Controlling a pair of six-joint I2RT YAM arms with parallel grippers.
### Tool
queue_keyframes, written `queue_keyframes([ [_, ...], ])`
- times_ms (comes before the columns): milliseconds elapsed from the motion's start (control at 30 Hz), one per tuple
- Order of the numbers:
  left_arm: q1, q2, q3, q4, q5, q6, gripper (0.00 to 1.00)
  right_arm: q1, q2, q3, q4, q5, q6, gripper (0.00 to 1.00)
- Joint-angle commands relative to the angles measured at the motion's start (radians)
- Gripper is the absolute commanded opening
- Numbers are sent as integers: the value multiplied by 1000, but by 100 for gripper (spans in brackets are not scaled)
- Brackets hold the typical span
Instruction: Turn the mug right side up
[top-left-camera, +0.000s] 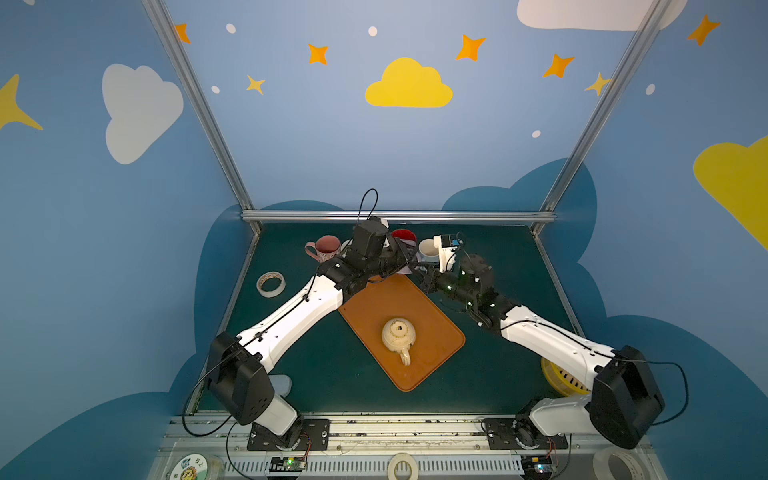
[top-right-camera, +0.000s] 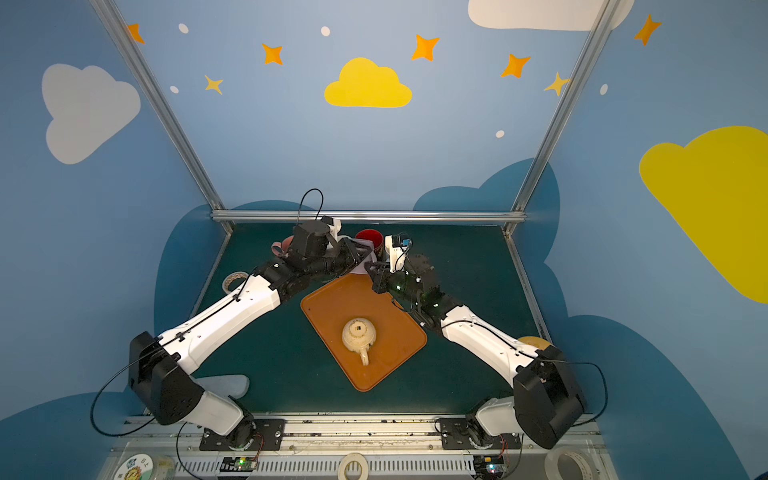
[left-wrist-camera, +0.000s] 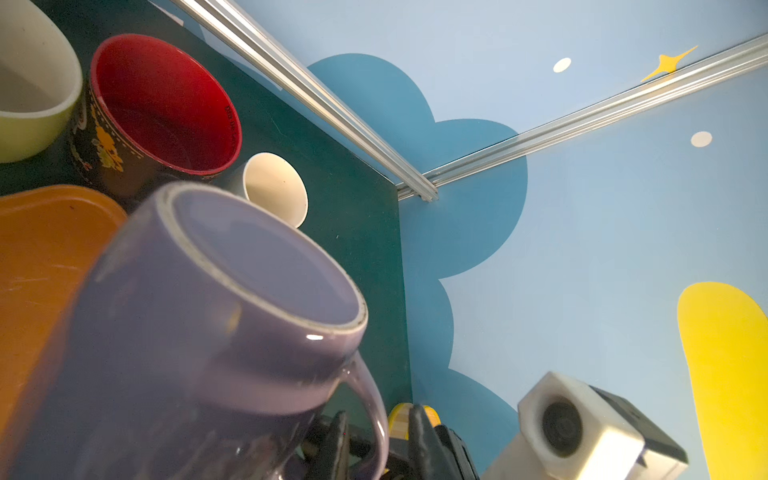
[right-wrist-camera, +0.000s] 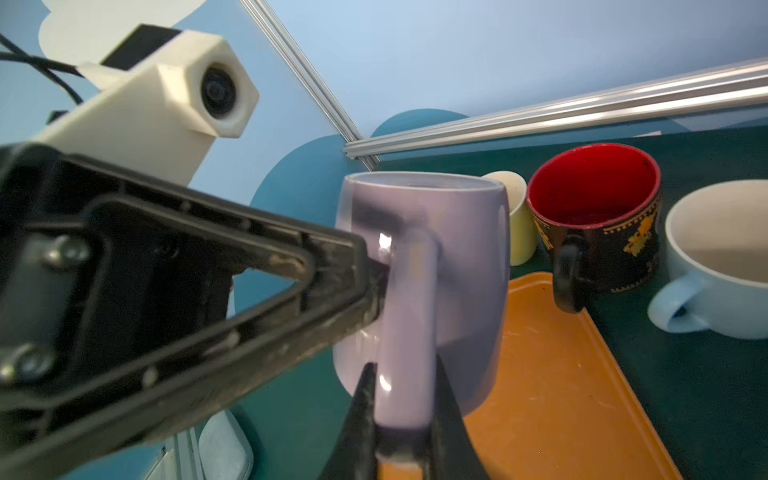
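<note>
While base-up, glossy lilac mug (left-wrist-camera: 187, 332) with pale unglazed foot ring (left-wrist-camera: 353, 326).

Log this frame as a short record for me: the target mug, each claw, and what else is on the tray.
target: purple mug, base up, not yet turned
right claw: shut on the handle
left claw: tip against the mug's side; open or shut unclear
place: at the far corner of the tray
also on tray: cream mug, upside down
</note>
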Motion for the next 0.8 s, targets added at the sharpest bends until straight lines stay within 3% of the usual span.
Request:
queue_keyframes([
  [0,-4,-12,-42,41,10,-7,31,0,-60,6,8,-47,-39,0],
  [100,-1,-21,-46,23,11,31,39,0,-74,12,-54,-72,-62,0],
  [333,59,-106,-41,-30,61,251,57,-28,-102,93,-317,-142,-179,0],
  [500,133,-177,-5,-78,96,446,62,-81,-89,177,-480,-255,-277,0],
  [667,215,-171,86,-151,304,729,64,-118,18,395,-802,-424,-479,0],
  [767,246,-116,173,-302,445,972,67,-133,64,509,-940,-468,-586,0],
])
